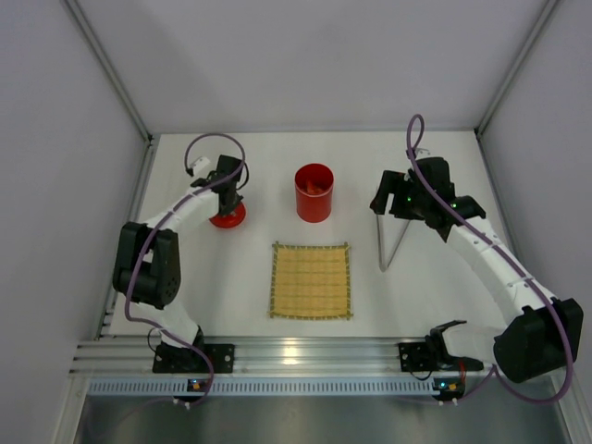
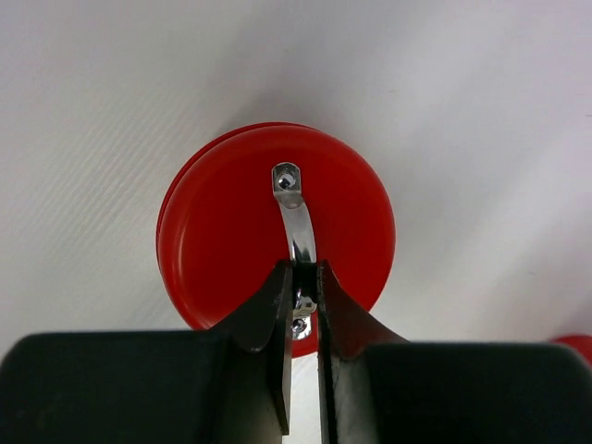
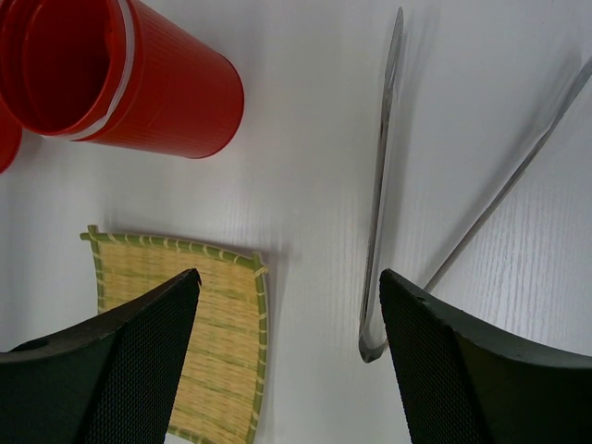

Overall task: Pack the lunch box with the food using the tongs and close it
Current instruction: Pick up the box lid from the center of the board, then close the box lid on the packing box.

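Observation:
The red lunch box (image 1: 314,194) stands open at the back middle, with orange food (image 1: 316,187) showing inside. Its red lid (image 1: 228,218) lies flat to the left. My left gripper (image 2: 303,275) is shut on the lid's silver tab (image 2: 298,217), which arches over the lid (image 2: 222,240). The silver tongs (image 1: 389,246) lie on the table in a narrow V, right of the mat. My right gripper (image 3: 289,282) hovers open above the table beside the tongs (image 3: 379,185), holding nothing, with the lunch box (image 3: 166,92) at the upper left of that view.
A yellow bamboo mat (image 1: 311,280) lies bare at the table's middle front; its corner (image 3: 222,305) sits under my right gripper's left finger. White walls enclose the table on three sides. An aluminium rail runs along the near edge.

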Robot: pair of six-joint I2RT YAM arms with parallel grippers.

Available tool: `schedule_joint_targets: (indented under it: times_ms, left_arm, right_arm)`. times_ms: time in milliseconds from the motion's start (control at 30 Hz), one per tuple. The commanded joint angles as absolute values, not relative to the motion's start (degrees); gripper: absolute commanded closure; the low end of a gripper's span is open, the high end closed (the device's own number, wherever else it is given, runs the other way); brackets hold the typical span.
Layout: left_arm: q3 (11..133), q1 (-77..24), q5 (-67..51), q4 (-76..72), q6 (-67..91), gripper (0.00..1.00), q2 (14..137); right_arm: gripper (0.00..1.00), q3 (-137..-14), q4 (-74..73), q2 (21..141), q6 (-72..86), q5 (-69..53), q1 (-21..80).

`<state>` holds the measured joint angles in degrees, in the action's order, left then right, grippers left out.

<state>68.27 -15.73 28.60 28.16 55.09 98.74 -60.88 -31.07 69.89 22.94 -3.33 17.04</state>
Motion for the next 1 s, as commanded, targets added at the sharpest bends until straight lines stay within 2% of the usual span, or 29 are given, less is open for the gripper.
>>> schedule_joint_targets:
  times_ms: [0,100,233,433,567,733,967]
  left_arm:
    - [75.0,-15.4,23.0,25.1,42.8,1.00,93.7]
    - [84.6,-15.9,14.7,29.9,35.9,1.00,95.1]
    - [106.1,-18.2,3.9,40.5,30.1,1.00,102.4]
    - [128.9,-23.4,0.4,52.9,25.2,1.00,112.9]
    - [133.9,-27.5,-1.4,55.5,23.7,1.00,117.4]
    - [134.5,-32.0,-0.6,53.6,23.3,1.00,119.5]
    - [137.9,-33.0,1.8,54.9,24.2,1.00,123.5]
  right_arm:
    - [0.23,-62.8,-30.8,68.7,22.2,-3.4,15.8]
    - [0.23,-63.7,-31.8,68.5,22.2,-3.1,15.6]
    - [0.23,-64.9,-32.6,68.8,22.3,-2.9,15.5]
    - [0.23,-65.0,-33.2,69.1,22.4,-2.8,15.6]
    - [0.23,-65.0,-33.5,68.9,22.4,-2.9,15.5]
    - [0.24,-65.1,-34.0,68.8,22.2,-2.5,15.5]
    - [0.24,-64.1,-33.8,68.7,22.1,-2.4,15.4]
